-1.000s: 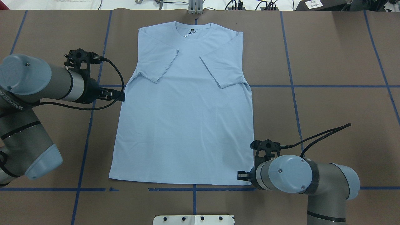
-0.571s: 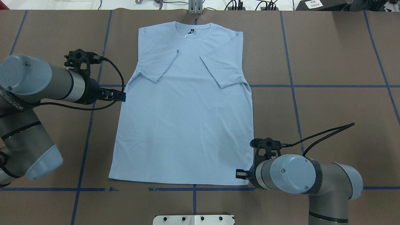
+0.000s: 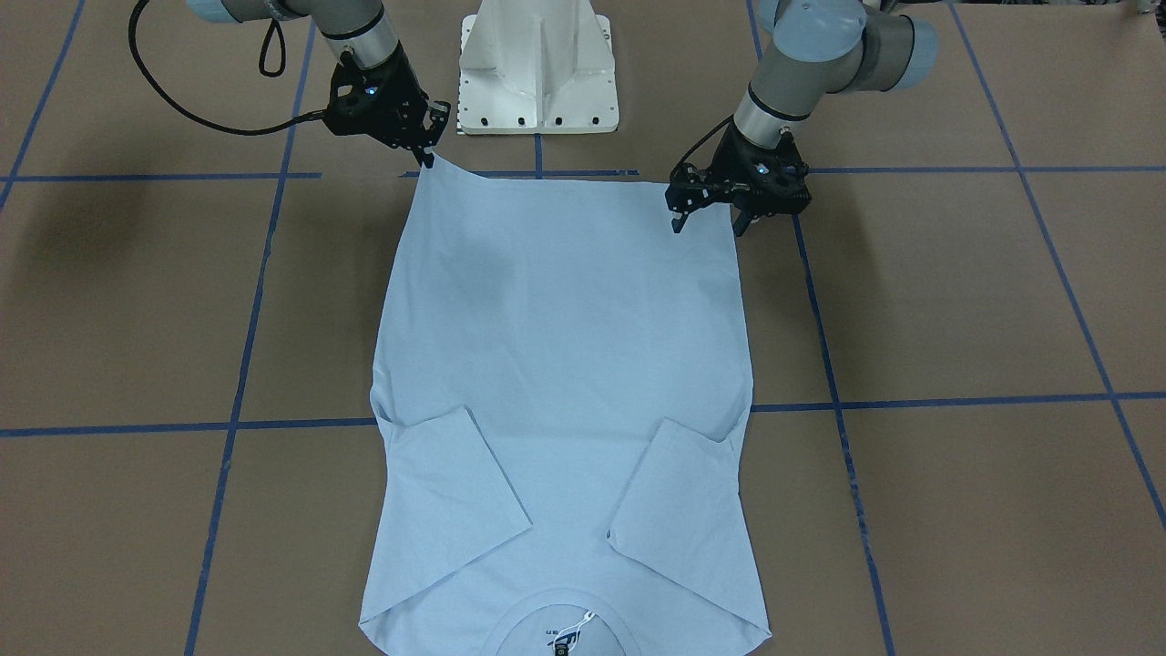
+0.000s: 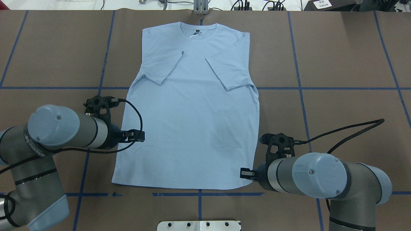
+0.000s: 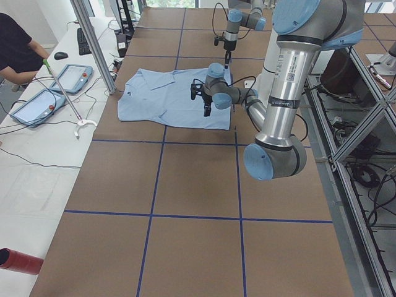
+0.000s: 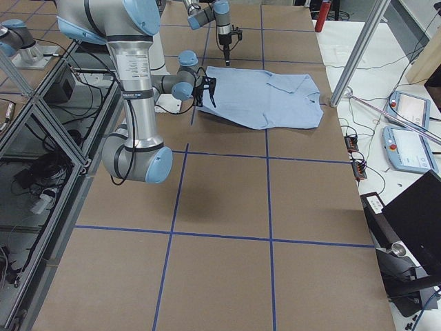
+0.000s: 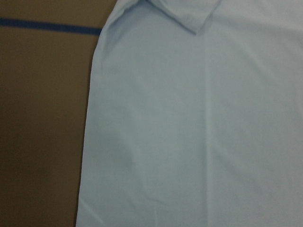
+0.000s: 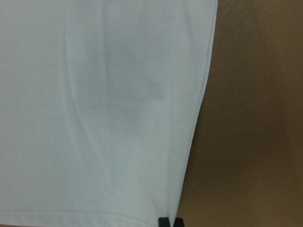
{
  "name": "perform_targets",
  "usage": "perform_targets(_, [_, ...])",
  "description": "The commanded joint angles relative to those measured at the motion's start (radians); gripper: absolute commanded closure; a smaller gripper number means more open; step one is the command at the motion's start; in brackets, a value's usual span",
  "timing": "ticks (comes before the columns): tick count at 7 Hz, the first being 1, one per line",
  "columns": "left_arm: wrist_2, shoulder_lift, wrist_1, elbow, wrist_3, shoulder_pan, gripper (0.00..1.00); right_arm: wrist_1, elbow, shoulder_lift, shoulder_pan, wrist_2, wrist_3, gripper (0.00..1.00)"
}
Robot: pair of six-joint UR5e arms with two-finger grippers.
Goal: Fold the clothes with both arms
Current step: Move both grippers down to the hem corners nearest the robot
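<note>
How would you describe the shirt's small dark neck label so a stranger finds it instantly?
On the brown table lies a pale light-blue T-shirt. Look inside its round collar, at the end farthest from the white robot base: the small dark label is the only dark mark on the cloth.

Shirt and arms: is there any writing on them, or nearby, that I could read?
Neck label on the T-shirt: print too small to read.
Sticker on the left arm: lettering too small to read.
White card beyond the table's far edge: marks too small to read.
Sticker on the right arm: lettering too small to read.
</note>
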Motion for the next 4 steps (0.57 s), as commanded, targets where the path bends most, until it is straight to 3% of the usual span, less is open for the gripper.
perform_targets(1, [0.064, 0.102, 0.001, -0.038, -0.115, 0.103, 0.01, 0.002, 0.007, 0.001, 0.007, -0.007, 0.000, 1.00])
perform_targets(4, [0.069, 0.141, 0.001, -0.049, -0.141, 0.146, 0.01, 0.003, 0.004, 0.000, 0.011, -0.007, -0.002, 1.00])
